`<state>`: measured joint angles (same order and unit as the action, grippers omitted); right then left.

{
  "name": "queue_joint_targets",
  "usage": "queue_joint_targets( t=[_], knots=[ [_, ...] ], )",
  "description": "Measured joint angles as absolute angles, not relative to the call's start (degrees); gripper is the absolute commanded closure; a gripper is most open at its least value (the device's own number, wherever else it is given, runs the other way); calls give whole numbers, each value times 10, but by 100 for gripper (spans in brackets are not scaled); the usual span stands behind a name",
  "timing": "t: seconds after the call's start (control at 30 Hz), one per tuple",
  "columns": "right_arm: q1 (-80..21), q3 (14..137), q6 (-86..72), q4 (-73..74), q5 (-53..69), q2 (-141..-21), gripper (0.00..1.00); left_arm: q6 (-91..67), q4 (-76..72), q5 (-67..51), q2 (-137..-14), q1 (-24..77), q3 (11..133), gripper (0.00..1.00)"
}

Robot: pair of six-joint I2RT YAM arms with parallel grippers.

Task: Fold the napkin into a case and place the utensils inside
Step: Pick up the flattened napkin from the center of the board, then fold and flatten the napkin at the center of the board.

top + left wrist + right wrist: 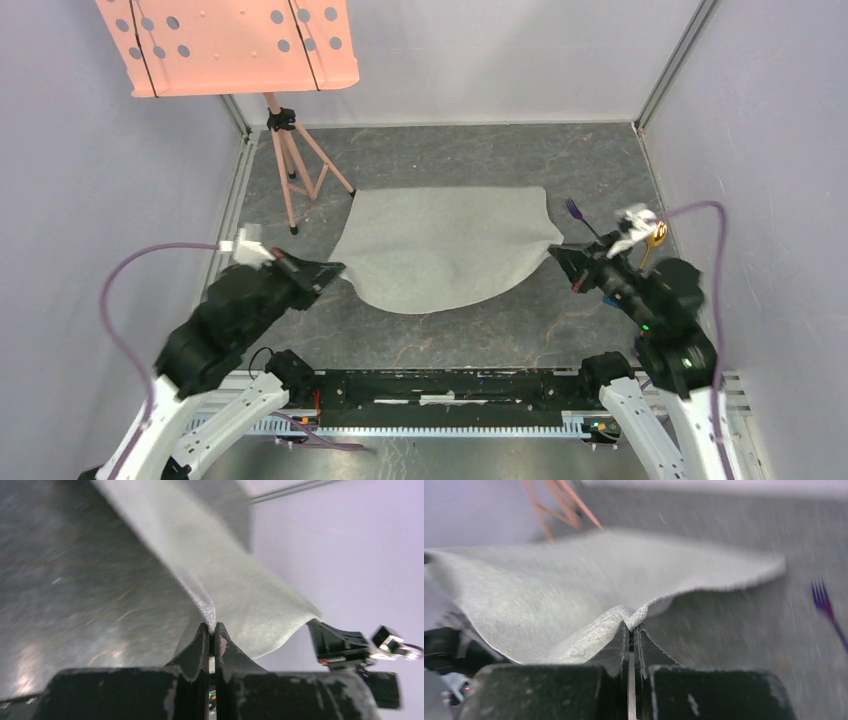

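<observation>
The light grey, soft cloth napkin [440,250] is held in the air over the middle of the dark marbled table [480,340], its far edge swinging free above the surface and its near edge raised and bowing toward the arms. At the napkin's near-left corner the black two-finger left gripper [335,268] is clamped on the cloth, and the left wrist view shows the jaws pressed together with a pinch of fabric between them. At the near-right corner the black right gripper [555,252] is likewise closed on a bunched bit of hem. The thin purple plastic fork [577,215] lies just beside the napkin's right edge, and the spoon [657,236] with its gold bowl sits further right, partly hidden by the right arm. Beyond the napkin's far-left corner a salmon-pink perforated panel [230,45] stands on a pink tripod [295,160]. The step in hand appears to be flinging the napkin to spread it out, with no case formed yet and both utensils untouched. The next move probably calls for both arms to lower the held edge evenly to the table, keeping it taut so the cloth lands flat, without sweeping the fork aside.
</observation>
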<state>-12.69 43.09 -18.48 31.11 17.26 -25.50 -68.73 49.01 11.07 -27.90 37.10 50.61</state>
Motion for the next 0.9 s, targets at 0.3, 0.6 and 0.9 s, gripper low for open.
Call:
queue_joint_targets(
  t=[0.3,0.6,0.9],
  knots=[
    [-126,616,-208,177,264,-140,100,-560,431,45,-225,371,726,98],
    [-122,607,-200,151,6,-260,100,-513,445,197,-420,371,859,98],
    [-121,502,-161,73,-150,-596,100,-457,399,230,-800,251,866,98]
  ],
)
